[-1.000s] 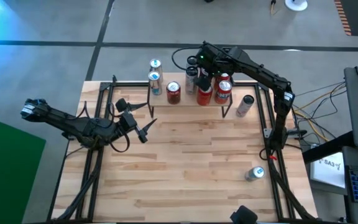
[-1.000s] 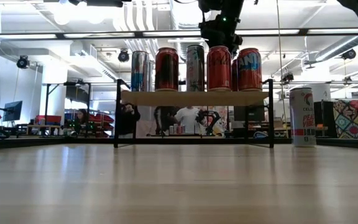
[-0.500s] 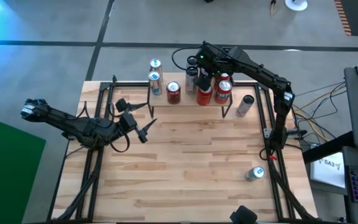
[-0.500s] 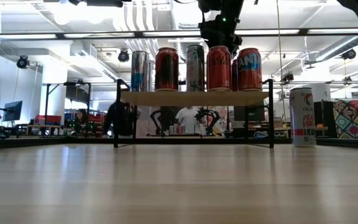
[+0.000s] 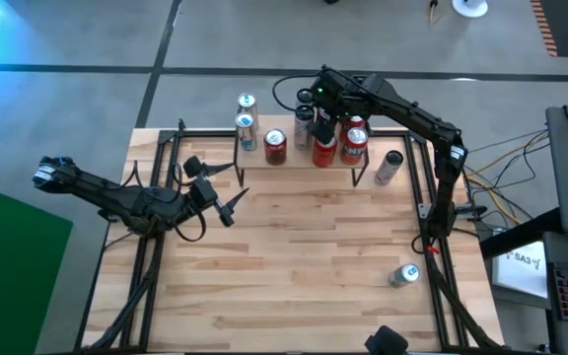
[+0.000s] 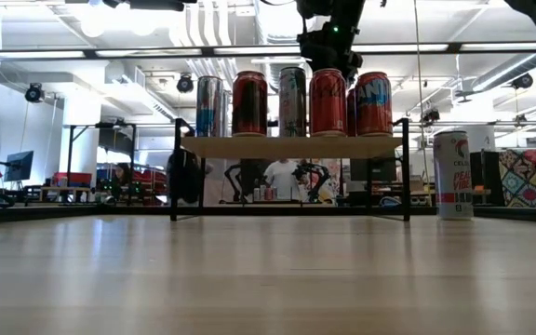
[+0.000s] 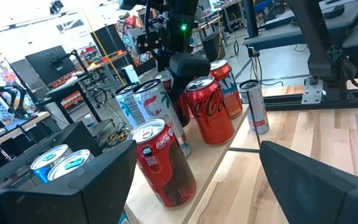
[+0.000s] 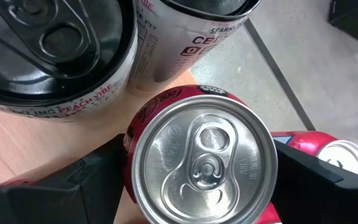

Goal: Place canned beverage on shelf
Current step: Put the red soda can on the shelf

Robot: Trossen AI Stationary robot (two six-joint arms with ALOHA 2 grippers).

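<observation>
The right gripper point(image 5: 325, 126) hangs over the shelf point(image 6: 291, 146) at the far edge of the table point(image 5: 304, 266), its fingers point(image 8: 86, 177) spread on either side of a red Coca-Cola can point(image 8: 201, 158) that stands upright on the plank. In the right wrist view the can's silver lid fills the gap between the two dark fingers; whether they press the can's sides cannot be told. Just beside this can stand two pale Celsius cans point(image 8: 61, 56), one marked peach, and another red can point(image 8: 303, 146) shows on its other side.

From table height, five cans line the shelf: a silver-blue can point(image 6: 208, 106), a red can point(image 6: 249, 103), a pale tall can point(image 6: 292, 101), the red can under the right gripper, and a red-and-blue can point(image 6: 373, 103). A white Celsius can point(image 6: 452, 174) stands on the table just beyond the shelf's right-hand legs, and one more can point(image 5: 403, 275) stands near the table's right edge, well apart from the rest. Another silver-blue can point(image 5: 247, 103) stands on the shelf's left end, behind the first.

The left gripper point(image 5: 227, 189) waits above the table's left part, fingers point(image 7: 73, 186) open and empty, pointed toward the shelf. People show in the room beyond the table.
</observation>
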